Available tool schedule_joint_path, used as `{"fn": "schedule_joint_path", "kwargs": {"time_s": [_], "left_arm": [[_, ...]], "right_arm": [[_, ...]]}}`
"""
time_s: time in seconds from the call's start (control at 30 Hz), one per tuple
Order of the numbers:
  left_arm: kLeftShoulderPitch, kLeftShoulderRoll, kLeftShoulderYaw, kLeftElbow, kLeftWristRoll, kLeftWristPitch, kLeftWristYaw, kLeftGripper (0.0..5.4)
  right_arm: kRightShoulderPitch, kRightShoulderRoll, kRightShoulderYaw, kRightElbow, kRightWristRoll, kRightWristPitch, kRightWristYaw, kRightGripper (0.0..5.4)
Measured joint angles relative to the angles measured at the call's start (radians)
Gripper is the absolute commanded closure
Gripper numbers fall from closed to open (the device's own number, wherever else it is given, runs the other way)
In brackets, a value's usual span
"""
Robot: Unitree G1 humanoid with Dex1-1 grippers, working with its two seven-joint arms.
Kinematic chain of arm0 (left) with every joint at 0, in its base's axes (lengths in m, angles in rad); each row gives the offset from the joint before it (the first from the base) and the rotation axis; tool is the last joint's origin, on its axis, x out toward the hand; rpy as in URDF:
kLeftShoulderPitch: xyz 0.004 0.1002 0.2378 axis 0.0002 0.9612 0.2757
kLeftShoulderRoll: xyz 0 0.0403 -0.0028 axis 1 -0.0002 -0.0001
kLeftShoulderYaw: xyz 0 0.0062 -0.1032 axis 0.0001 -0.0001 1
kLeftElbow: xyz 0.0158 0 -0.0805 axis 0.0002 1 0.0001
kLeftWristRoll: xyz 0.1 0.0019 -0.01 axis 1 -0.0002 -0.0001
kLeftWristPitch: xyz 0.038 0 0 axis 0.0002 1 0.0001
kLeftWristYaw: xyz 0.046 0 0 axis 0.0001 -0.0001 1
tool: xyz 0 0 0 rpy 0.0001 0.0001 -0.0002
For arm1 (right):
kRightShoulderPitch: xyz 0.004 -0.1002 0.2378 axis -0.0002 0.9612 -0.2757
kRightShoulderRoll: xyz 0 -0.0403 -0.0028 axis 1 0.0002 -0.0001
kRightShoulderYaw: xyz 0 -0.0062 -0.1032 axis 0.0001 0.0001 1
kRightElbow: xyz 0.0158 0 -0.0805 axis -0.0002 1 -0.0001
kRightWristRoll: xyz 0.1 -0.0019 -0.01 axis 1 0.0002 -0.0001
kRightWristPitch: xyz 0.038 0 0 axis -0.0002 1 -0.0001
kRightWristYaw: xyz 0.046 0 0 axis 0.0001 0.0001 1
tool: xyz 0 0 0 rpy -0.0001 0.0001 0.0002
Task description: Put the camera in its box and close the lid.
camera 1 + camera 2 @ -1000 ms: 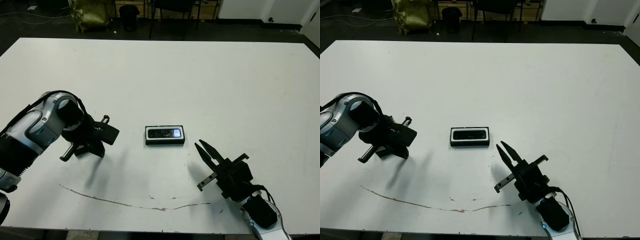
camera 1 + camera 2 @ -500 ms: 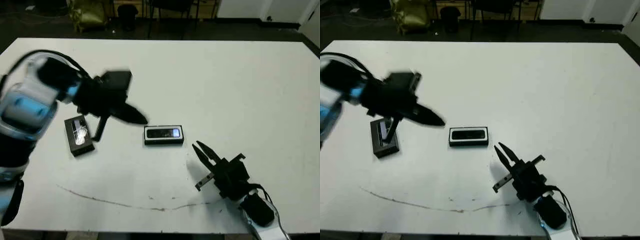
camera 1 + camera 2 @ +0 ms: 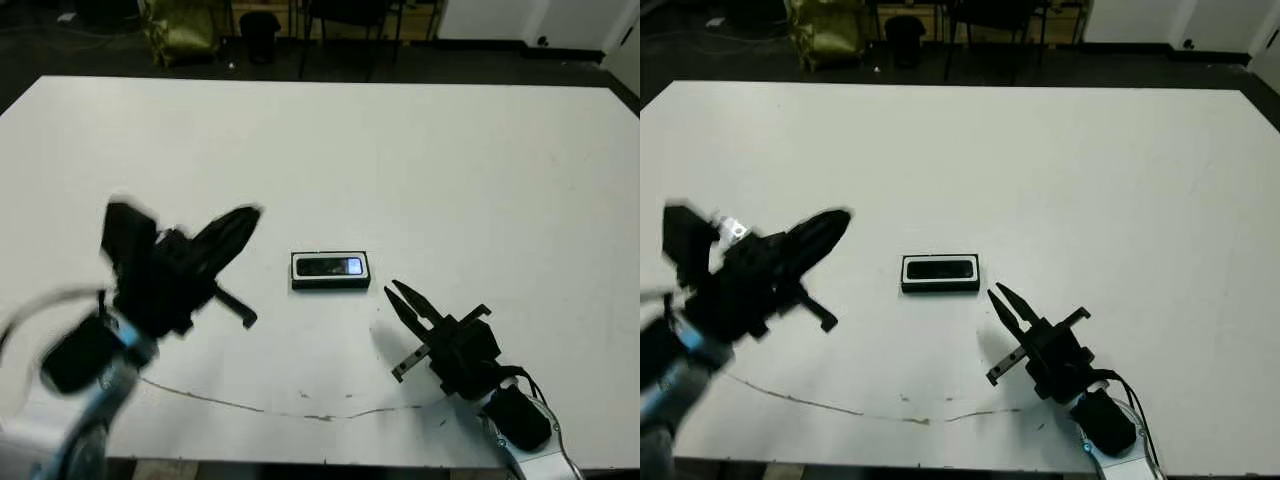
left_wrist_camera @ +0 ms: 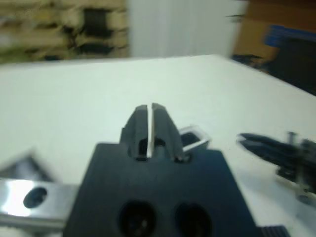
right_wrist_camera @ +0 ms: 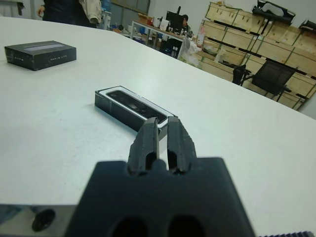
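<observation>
White table [image 3: 450, 150], left pincer [image 3: 240, 222] raised, blurred

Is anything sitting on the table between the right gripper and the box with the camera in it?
Nothing visible. Only bare table separates the right gripper from the box, with the camera lying inside it. The lid lies well beyond the box.

Left pincer [image 3: 238, 225] raised, blurred, fingers together; right pincer [image 3: 402, 297] low, closed.

The camera [image 3: 330, 266] lies in its box [image 3: 330, 284] at table [image 3: 420, 160] centre; the left gripper [image 3: 235, 228] at nine o'clock, the right gripper [image 3: 405, 300] at four o'clock.
</observation>
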State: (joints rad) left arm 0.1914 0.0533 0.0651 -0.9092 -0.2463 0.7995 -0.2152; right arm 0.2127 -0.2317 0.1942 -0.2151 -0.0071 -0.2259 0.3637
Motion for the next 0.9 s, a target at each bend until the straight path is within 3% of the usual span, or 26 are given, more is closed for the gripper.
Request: {"fn": "schedule_joint_path", "kwargs": {"time_s": [0.17, 0.37, 0.5, 0.7, 0.8, 0.9], "left_arm": [[0.062, -0.093, -0.072, -0.05, 0.086, 0.009, 0.207, 4.06], [0.104, -0.122, -0.159, -0.052, 0.15, -0.038, 0.307, 2.62], [0.121, -0.082, -0.226, 0.007, 0.253, -0.211, 0.327, 1.68], [0.157, -0.136, -0.242, 0.161, 0.225, -0.461, 0.326, 0.19], [0.167, -0.139, -0.254, 0.21, 0.269, -0.542, 0.344, 0.03], [0.165, -0.142, -0.237, 0.285, 0.268, -0.689, 0.345, 0.48]], "right_arm": [[-0.002, 0.007, 0.003, 0.019, 0.016, -0.015, 0.007, 5.4], [-0.007, 0.008, 0.005, 0.032, 0.018, -0.018, 0.018, 5.4], [-0.008, 0.016, 0.008, 0.048, 0.029, -0.019, 0.021, 5.4], [-0.007, 0.009, 0.012, 0.037, 0.027, -0.01, 0.026, 5.4], [-0.004, 0.002, 0.012, -0.002, 0.029, 0.032, 0.033, 5.4], [0.0, -0.005, 0.012, -0.045, 0.029, 0.086, 0.035, 5.4]]}}
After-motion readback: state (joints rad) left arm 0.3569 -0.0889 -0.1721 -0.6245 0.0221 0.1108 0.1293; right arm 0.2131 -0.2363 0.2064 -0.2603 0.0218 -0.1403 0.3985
